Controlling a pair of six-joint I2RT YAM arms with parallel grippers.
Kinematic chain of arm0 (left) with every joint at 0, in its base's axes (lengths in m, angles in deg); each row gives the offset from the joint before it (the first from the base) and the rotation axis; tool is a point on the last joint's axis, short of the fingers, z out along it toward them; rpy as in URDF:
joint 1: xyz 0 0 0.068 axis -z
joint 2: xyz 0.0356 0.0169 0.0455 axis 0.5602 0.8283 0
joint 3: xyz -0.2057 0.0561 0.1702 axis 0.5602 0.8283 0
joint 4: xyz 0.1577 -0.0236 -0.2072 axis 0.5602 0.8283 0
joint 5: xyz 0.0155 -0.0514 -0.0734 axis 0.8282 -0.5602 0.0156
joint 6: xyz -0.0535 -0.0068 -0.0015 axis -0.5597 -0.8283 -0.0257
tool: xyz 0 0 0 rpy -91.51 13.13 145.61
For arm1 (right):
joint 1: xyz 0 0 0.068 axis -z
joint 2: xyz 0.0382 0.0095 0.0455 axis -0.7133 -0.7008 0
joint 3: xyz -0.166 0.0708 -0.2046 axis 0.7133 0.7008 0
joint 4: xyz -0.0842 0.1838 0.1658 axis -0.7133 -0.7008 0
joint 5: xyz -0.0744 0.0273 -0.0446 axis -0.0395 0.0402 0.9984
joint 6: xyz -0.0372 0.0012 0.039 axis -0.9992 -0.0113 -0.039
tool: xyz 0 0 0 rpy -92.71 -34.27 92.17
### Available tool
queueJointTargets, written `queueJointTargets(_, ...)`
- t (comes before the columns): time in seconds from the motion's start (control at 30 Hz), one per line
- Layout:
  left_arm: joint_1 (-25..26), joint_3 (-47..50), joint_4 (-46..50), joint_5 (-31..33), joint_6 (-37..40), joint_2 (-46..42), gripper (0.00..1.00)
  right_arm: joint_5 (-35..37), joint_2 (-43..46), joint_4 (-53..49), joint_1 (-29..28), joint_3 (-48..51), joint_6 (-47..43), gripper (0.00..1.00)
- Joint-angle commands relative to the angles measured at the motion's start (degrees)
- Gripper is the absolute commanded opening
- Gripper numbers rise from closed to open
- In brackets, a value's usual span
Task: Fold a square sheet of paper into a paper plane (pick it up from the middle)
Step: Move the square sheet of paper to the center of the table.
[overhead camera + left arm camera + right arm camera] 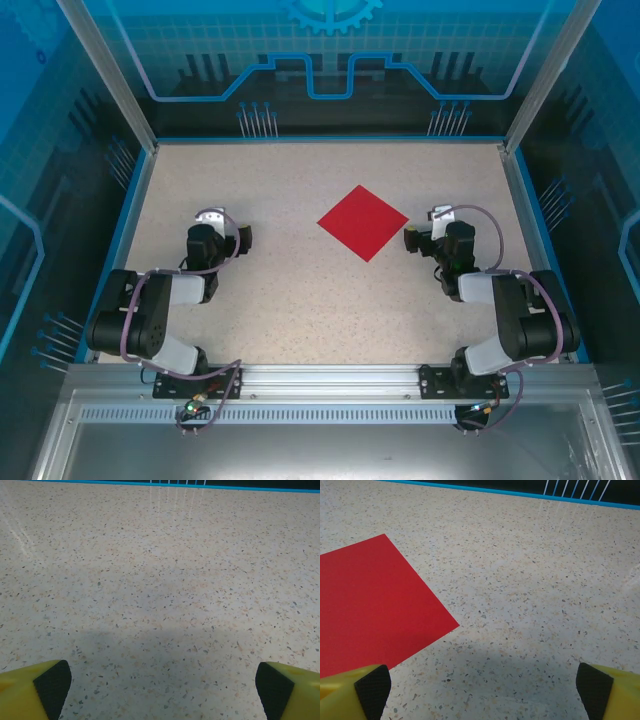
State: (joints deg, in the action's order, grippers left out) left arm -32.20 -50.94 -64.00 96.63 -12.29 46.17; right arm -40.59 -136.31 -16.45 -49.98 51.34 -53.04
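Note:
The square sheet of paper (362, 222) is bright red and lies flat and unfolded on the speckled table, turned like a diamond, right of centre. In the right wrist view the sheet (370, 605) fills the left side, one corner pointing right. My right gripper (412, 238) rests just right of the sheet's right corner, apart from it, and stands open (482, 690) with bare table between its yellow fingers (372, 687). My left gripper (243, 237) sits well to the left of the sheet, open (162, 690) over bare table, its fingers (50, 685) wide apart. There is no paper plane in view.
The speckled table (300, 300) has a raised blue rim (320, 140) along its far edge and sides. Slanted aluminium posts (110, 80) stand at the back corners. A metal rail (320, 378) carries both arm bases at the near edge.

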Motion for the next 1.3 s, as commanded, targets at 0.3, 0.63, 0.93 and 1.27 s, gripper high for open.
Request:
queueJointTargets(0.3, -0.7, -1.5, -1.5, -1.3, -0.4, 0.6, 0.99, -0.4, -0.6, 2.0, 0.7, -1.4, -0.6, 0.99)
queueJointTargets(0.63, -0.8, -1.6, -1.4, -1.4, -0.5, 0.5, 0.99, -0.5, -0.6, 1.9, 0.7, -1.5, -0.6, 0.99)
queueJointTargets(0.93, -0.6, -2.3, 3.0, -1.4, -0.2, -3.2, 0.99, 1.9, 4.8, -2.8, -0.6, -2.0, -1.6, 0.99)
queueJointTargets(1.27, 0.5, -16.0, 45.5, 3.8, -14.5, -20.3, 0.99, 13.0, 8.5, -53.4, -10.5, -26.6, 16.6, 0.99)
